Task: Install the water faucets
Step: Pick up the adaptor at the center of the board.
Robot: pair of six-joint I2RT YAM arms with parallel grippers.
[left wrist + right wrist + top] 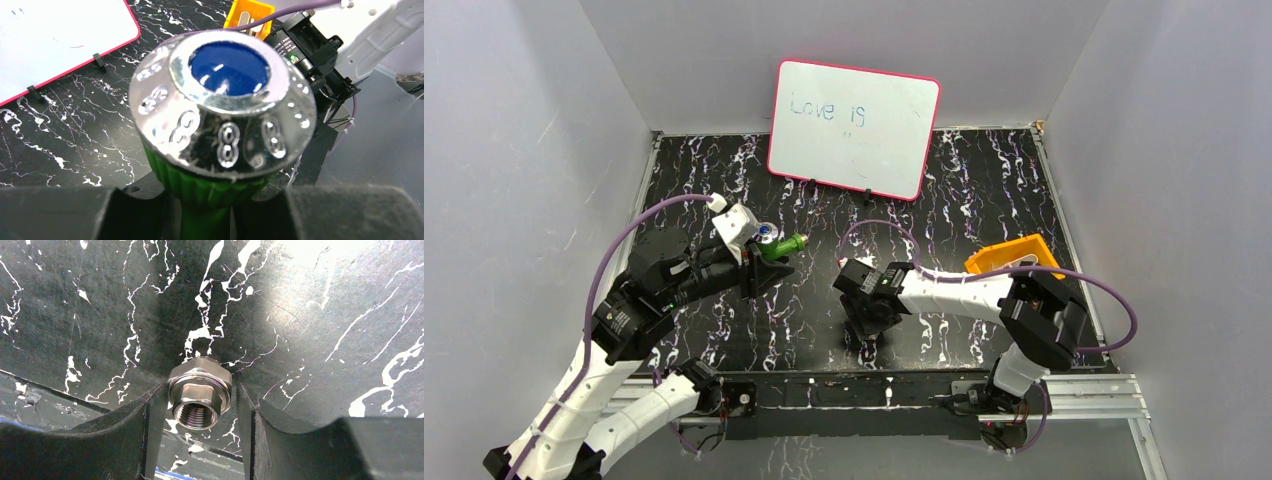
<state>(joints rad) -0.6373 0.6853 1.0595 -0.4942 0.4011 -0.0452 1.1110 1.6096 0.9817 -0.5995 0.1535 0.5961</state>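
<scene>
Green tap (782,245) clamped tight in left gripper (764,263) before whiteboard (854,125); right gripper (200,412) part-open, closing on metal fitting (199,390) there too

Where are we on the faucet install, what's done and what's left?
Done: the green tap is gripped. In hand: the left gripper holds the green tap above the table; the right gripper is closing on the metal fitting, threaded hole showing. Left: the parts are apart, so lining them up and screwing them together is not yet done.
</scene>
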